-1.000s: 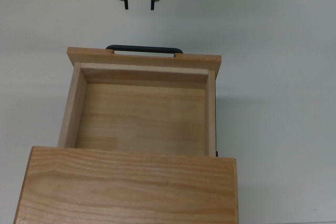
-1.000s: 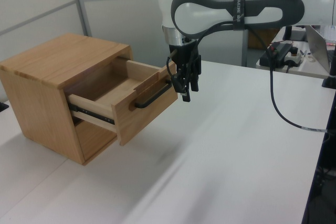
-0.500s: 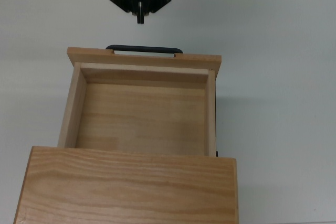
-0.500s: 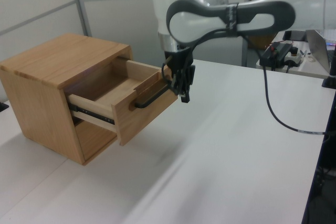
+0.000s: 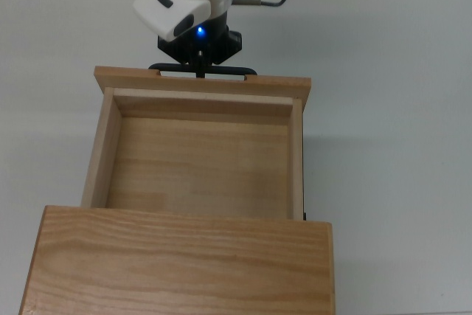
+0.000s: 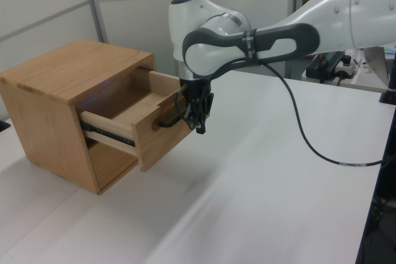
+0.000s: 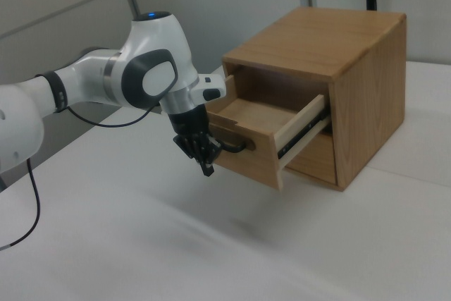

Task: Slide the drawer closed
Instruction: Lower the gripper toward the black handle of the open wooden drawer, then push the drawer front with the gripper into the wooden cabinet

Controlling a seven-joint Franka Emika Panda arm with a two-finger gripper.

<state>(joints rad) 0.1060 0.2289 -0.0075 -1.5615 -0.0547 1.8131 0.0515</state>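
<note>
The drawer (image 5: 199,156) stands pulled well out of the wooden cabinet (image 5: 177,263), its light, empty tray open to the top view and its wider front panel toward the desk's (image 5: 398,108) far edge in the top view. In the left view a dark slide rail shows along the tray's side wall, between the front panel and the cabinet's face. The black bar handle (image 5: 169,68) runs along the outside of the front panel, partly covered by the arm.

The cabinet sits at the near edge in the top view, and bare white desk lies open on both sides of the drawer and beyond its front panel.

The tool (image 6: 199,117) hangs fingers-down right at the handle, close to the middle of the front panel; in the top view its black body with a blue light covers the bar's centre. Its fingers (image 7: 206,162) look drawn close together, with no gap visible between them in the left and right views. Whether they touch the handle cannot be told. The white arm (image 6: 297,26) reaches in from the far side of the desk, bent at the wrist above the tool, with a black cable (image 6: 309,143) trailing across the desk.
</note>
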